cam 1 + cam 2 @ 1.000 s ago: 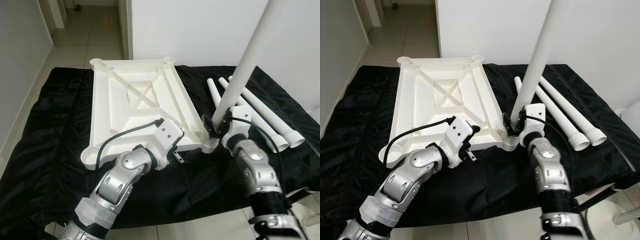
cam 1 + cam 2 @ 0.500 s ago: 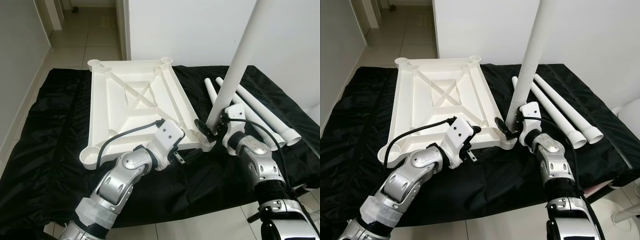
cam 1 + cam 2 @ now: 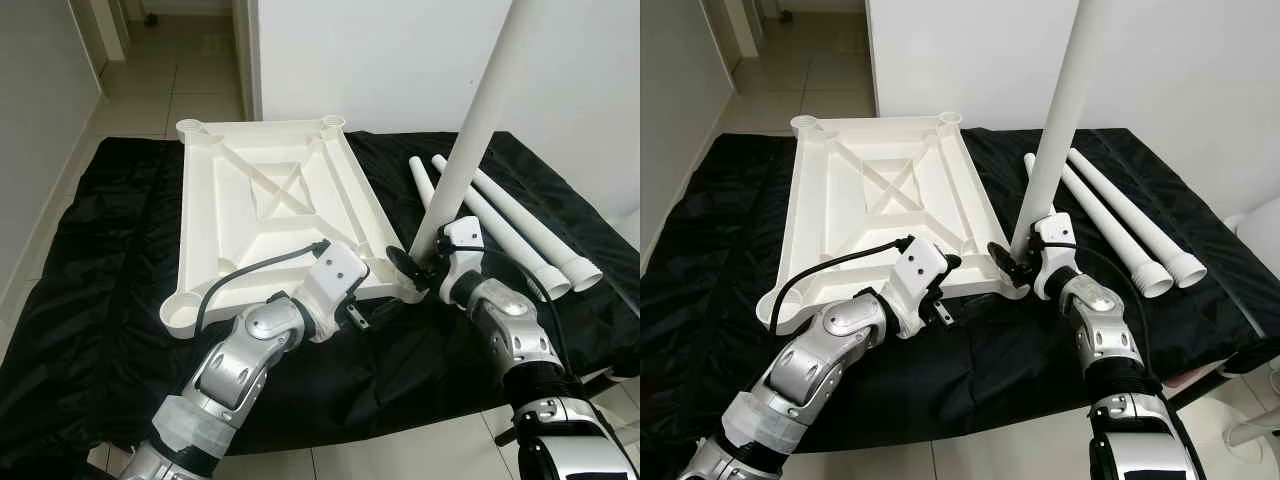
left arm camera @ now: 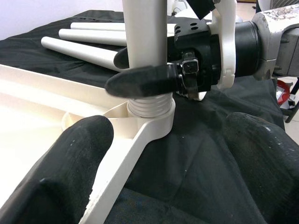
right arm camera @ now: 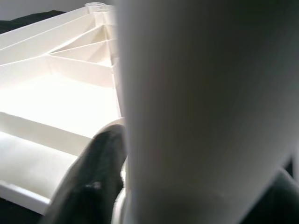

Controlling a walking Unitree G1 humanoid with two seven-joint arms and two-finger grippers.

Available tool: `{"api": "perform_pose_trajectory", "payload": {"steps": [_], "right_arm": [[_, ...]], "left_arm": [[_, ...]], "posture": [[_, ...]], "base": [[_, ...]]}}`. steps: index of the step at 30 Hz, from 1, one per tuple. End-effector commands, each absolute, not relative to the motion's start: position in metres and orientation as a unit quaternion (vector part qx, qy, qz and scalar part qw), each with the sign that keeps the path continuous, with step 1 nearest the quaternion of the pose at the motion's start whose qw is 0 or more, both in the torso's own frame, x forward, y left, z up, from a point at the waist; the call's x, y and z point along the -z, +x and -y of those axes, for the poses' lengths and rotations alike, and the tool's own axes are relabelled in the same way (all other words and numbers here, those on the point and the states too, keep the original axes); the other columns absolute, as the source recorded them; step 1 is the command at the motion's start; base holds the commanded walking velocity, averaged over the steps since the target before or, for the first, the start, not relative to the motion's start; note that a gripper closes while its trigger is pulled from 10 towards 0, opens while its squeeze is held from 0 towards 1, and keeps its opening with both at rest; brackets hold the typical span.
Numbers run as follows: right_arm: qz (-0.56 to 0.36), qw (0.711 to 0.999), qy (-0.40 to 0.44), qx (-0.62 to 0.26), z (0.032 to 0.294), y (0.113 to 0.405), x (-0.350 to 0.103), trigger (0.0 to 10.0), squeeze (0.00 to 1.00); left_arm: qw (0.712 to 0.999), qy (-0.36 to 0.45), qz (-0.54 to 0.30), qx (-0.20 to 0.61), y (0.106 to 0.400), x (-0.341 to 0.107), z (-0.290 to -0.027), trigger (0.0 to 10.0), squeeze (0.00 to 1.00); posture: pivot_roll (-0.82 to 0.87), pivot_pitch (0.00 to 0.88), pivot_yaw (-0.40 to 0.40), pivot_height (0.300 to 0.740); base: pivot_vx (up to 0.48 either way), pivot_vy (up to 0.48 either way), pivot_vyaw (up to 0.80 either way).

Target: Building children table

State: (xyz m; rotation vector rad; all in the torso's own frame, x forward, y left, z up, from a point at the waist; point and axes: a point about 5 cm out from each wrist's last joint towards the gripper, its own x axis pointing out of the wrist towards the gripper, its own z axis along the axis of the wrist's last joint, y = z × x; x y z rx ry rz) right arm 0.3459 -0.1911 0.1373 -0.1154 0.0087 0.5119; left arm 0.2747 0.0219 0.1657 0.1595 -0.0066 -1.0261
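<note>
Right end effector [image 3: 418, 266] has shifted, open around upright leg [image 3: 478, 120] in tabletop [image 3: 270, 215] socket.

— What colours are the table parts?
— The upturned tabletop [image 3: 270, 215] is plain white, and so is the leg [image 3: 470, 150] standing at its corner; beside it, three loose legs [image 3: 520, 225] are white too.
— And beneath the tabletop?
— A black cloth [image 3: 100, 260]. Pale tiled floor [image 3: 190, 85] beyond it.

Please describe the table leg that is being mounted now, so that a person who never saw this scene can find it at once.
On the black cloth lies an upside-down white tabletop. At its near right corner socket stands one white leg, with the right end effector's open fingers low around it. It alone is upright; the three other legs lie flat.
</note>
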Motion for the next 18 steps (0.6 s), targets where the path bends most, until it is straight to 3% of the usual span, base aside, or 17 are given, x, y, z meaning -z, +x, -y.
{"api": "perform_pose_trajectory", "payload": {"steps": [1,8,9,18], "right_arm": [[-0.016,0.965,-0.045,-0.259,0.188,0.346,-0.131,0.0,0.00],[-0.013,0.968,-0.032,-0.250,0.188,0.343,-0.127,0.0,0.00],[-0.013,0.969,-0.031,-0.243,0.188,0.342,-0.127,10.0,0.00],[-0.002,0.980,-0.012,-0.197,0.184,0.335,-0.128,10.0,0.00]], "left_arm": [[0.872,0.083,0.006,0.482,0.277,-0.166,-0.023,10.0,0.00],[0.872,0.086,0.008,0.482,0.278,-0.167,-0.023,10.0,0.00],[0.872,0.086,0.007,0.482,0.278,-0.167,-0.023,10.0,0.00],[0.872,0.084,0.006,0.483,0.276,-0.166,-0.023,10.0,0.00]], "posture": [[-0.05,0.000,-0.010,0.740],[-0.06,0.000,-0.006,0.740],[-0.06,0.000,-0.006,0.740],[-0.06,0.000,-0.010,0.740]], "base": [[0.000,0.000,0.00],[0.000,0.000,0.00],[0.000,0.000,0.00],[0.000,0.000,0.00]]}}
